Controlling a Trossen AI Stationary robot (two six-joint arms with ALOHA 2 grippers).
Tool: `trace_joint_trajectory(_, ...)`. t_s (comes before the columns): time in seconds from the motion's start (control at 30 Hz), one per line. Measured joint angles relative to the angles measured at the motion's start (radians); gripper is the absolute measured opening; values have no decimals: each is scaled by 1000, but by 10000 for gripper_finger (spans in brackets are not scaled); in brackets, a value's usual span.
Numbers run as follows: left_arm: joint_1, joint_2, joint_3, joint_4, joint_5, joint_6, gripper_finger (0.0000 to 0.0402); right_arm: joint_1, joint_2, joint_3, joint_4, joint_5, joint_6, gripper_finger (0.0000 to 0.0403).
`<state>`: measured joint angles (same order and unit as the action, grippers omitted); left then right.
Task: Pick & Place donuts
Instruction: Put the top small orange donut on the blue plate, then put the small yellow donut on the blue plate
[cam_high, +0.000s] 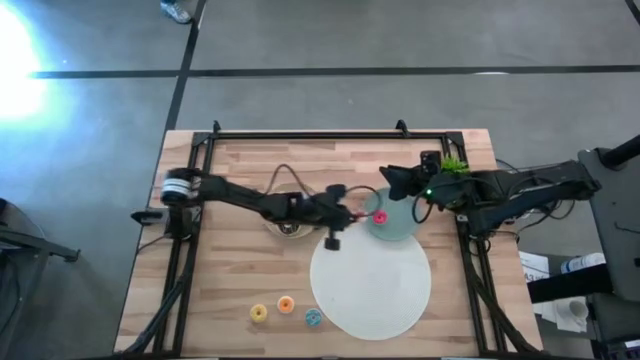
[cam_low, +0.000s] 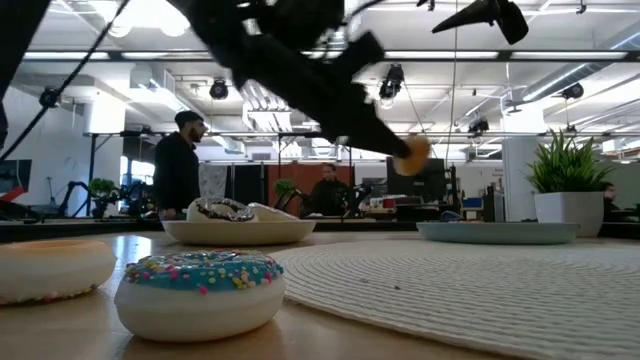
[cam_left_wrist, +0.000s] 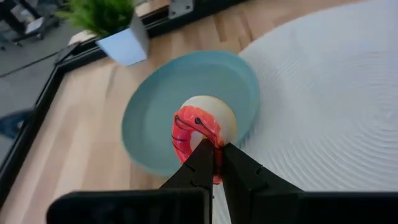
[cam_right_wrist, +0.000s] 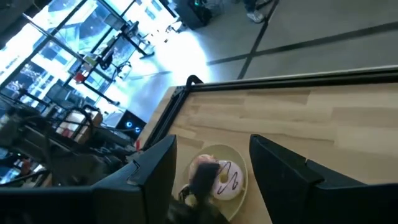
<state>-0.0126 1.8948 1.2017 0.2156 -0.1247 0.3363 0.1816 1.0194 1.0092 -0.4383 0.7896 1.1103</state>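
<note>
While the left tool (cam_left_wrist: 213, 163) pinches a red donut (cam_left_wrist: 198, 132) between its fingers (cam_left_wrist: 200, 163), it holds the ring in the air over the teal plate (cam_left_wrist: 155, 118); in the high view that donut (cam_high: 379, 217) shows just above the plate's (cam_high: 398, 226) left part. The plate lies on the counter (cam_high: 230, 270), its edge overlapping the white mat (cam_high: 375, 285). The right tool (cam_right_wrist: 211, 171) has its fingers (cam_right_wrist: 152, 171) partly open with nothing between them; it hangs above the counter's back right (cam_high: 400, 180), beside a small potted plant (cam_high: 455, 163). Its wrist view looks down at a beige plate (cam_right_wrist: 239, 163) carrying iced donuts (cam_right_wrist: 227, 177). Near the counter's front edge lie three mini donuts: a yellow one (cam_high: 259, 313), an orange one (cam_high: 286, 304) and a blue one (cam_high: 313, 318), which in the low view (cam_low: 203, 288) bears sprinkles. People (cam_low: 178, 165) show in the room behind.
</note>
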Motion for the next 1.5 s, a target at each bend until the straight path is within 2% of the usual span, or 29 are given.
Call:
trace_joint_trajectory(0.2,26,210,318,-206,-17,45,0,1,-69,0,1,-1,-62,194)
trace_joint_trajectory(0.3,45,293,441,-274,-71,58,0,1,-118,0,1,-1,-100,194)
trace_joint_trajectory(0.57,106,423,615,-374,-88,87,0,1,-201,-1,-9,0,-176,194)
trace_joint_trajectory(0.77,109,446,671,-513,-84,134,0,1,-208,-3,-37,-1,-180,194)
trace_joint_trajectory(0.9,110,447,667,-518,-70,114,8,1,-206,-4,-37,-1,-179,194)
trace_joint_trajectory(1.0,110,447,663,-522,-77,103,37,1,-206,-4,-37,-1,-179,194)
trace_joint_trajectory(1.27,109,438,687,-550,-79,88,148,1,-207,-4,-37,-1,-179,194)
trace_joint_trajectory(1.37,107,414,698,-596,-79,86,167,1,-207,-4,-37,-2,-179,194)
trace_joint_trajectory(1.5,106,350,694,-699,-70,69,172,1,-209,-4,-38,-5,-196,194)
